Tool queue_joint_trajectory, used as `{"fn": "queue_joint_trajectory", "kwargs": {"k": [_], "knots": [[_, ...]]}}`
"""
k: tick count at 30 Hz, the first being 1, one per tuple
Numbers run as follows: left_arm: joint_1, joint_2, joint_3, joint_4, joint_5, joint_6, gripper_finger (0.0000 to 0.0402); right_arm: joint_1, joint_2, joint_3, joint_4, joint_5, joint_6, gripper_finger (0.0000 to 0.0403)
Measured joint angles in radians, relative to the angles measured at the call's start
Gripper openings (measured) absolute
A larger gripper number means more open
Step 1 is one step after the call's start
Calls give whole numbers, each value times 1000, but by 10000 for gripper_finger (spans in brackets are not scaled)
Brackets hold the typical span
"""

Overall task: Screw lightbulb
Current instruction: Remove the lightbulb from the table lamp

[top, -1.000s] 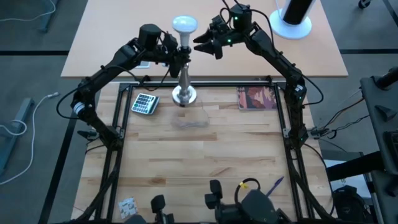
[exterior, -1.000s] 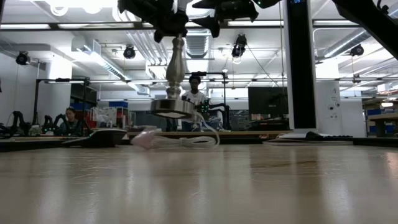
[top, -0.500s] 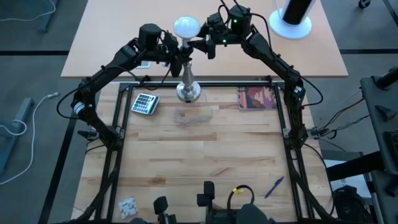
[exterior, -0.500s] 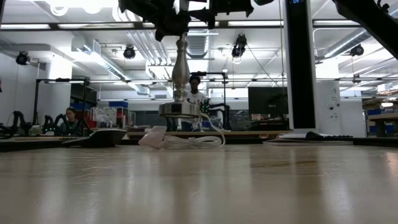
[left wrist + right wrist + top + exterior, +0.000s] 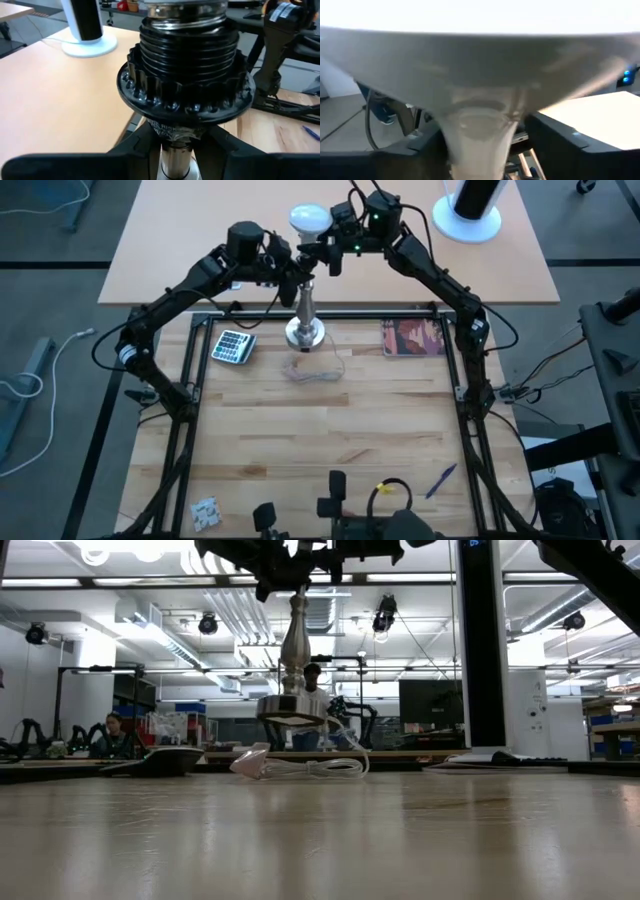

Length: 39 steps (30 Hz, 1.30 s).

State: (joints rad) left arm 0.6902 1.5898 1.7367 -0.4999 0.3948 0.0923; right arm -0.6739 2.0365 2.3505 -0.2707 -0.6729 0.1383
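The small white frosted pear-shaped lightbulb (image 5: 309, 219) sits in the black ribbed socket (image 5: 187, 65) atop the silver turned-metal lamp stand (image 5: 305, 318), whose round base hangs clear above the pale wooden surface (image 5: 330, 430) in the low view. The left claw (image 5: 292, 272) clamps the stand's neck just under the socket. The right claw (image 5: 326, 252) is pressed against the bulb's narrow lower part; whether it grips I cannot tell. A coiled white cord (image 5: 300, 766) lies beneath, and a grey calculator (image 5: 232, 345) lies nearby.

White frosted lightbulb (image 5: 309, 219), upright, seated atop the stand's black socket (image 5: 186, 75)
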Motion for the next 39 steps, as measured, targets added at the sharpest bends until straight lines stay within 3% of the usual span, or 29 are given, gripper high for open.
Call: {"fn": "queue_joint_trajectory", "kwargs": {"k": [4, 8, 13, 22, 26, 30, 34, 39], "knots": [[-9, 0, 0, 0, -12, -6, 84, 0, 0, 0, 0, -42, 16, 138], [-16, 0, 0, -2, -7, 0, 74, -1, 0, 0, -1, -64, 8, 141], [-12, -7, 0, -6, 113, -3, 77, -23, -1, 0, 0, -124, 86, 141], [20, -27, 1, 63, 450, -41, 76, -33, -3, 3, 103, -308, 150, 141], [35, -15, 1, 183, 663, -134, 77, -20, 21, 5, 268, -377, 224, 141], [46, 4, 1, 330, 855, -334, 76, -11, 56, 5, 513, -442, 368, 141], [44, 7, 1, 368, 947, -468, 77, 0, 87, 2, 701, -464, 500, 141], [38, 7, 1, 362, 965, -504, 78, 5, 91, 2, 717, -486, 538, 141]]}}
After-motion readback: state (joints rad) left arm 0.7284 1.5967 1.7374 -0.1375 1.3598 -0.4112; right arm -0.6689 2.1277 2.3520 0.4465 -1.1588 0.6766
